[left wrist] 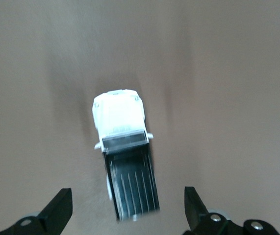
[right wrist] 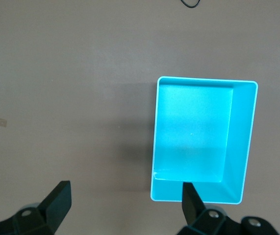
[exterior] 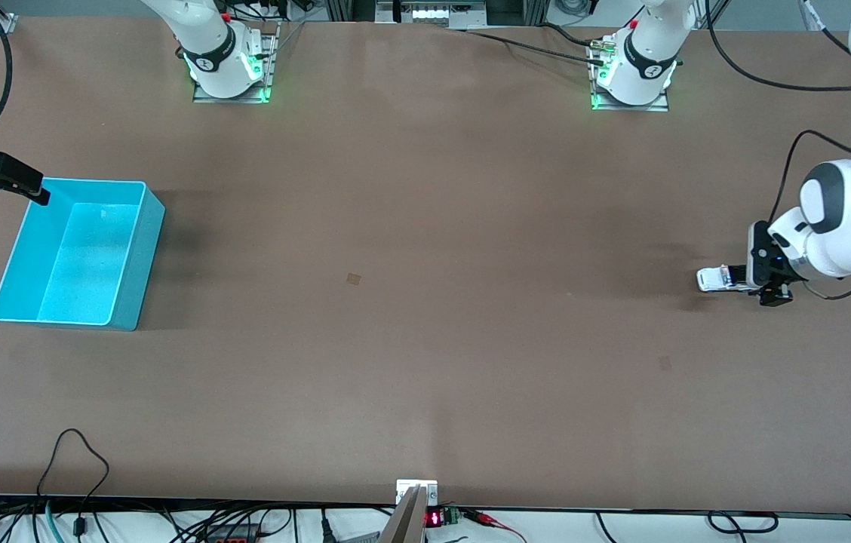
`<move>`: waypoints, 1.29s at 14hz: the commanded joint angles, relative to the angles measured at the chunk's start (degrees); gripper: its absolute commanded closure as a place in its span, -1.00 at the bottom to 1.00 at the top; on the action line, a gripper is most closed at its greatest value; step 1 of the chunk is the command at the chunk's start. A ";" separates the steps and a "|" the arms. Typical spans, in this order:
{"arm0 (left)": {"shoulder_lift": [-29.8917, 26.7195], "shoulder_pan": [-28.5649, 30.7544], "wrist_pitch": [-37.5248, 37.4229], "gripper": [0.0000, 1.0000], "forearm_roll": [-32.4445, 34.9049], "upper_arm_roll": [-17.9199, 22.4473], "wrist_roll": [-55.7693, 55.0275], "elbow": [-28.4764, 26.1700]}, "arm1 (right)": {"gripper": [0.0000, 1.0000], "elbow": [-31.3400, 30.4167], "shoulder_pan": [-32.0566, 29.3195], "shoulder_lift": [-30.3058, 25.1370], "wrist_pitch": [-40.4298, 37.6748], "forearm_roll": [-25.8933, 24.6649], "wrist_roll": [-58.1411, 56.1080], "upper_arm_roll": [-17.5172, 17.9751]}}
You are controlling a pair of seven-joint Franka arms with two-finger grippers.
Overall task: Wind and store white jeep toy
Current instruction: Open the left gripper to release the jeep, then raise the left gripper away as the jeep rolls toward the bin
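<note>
The left gripper (exterior: 769,290) sits low at the left arm's end of the desk, its jaws spread wide. In the left wrist view both fingertips (left wrist: 57,210) stand well clear of the white jeep toy (left wrist: 125,161), one on each side, touching nothing. The jeep rests on the desk on its wheels, its glossy black rear toward the gripper and its white hood pointing away; in the front view the toy (exterior: 714,279) lies just beside the gripper, toward the middle of the desk.

The right gripper (exterior: 14,181) hangs over the right arm's end of the desk, above the edge of the turquoise bin (exterior: 135,260), waiting. Its jaws are also wide and hold nothing; the right wrist view shows the two fingertips (right wrist: 56,203) far apart, with the bin (right wrist: 242,142) below them, its bare floor showing.

The desk (exterior: 425,339) is a broad, plain brown surface. Black cables (exterior: 78,460) trail along its edge nearest the front camera, and green lights glow at both arm bases.
</note>
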 commanded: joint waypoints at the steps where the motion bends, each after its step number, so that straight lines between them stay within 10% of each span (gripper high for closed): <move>1: -2.30 0.38 -2.86 -1.00 0.73 -1.49 0.53 0.78 | -1.00 0.62 0.04 -0.37 -1.11 0.22 0.28 0.16; 18: -4.59 -2.60 -3.04 -1.00 -3.75 -4.75 0.26 1.57 | -1.00 0.62 0.04 -0.28 -1.03 0.22 0.28 0.25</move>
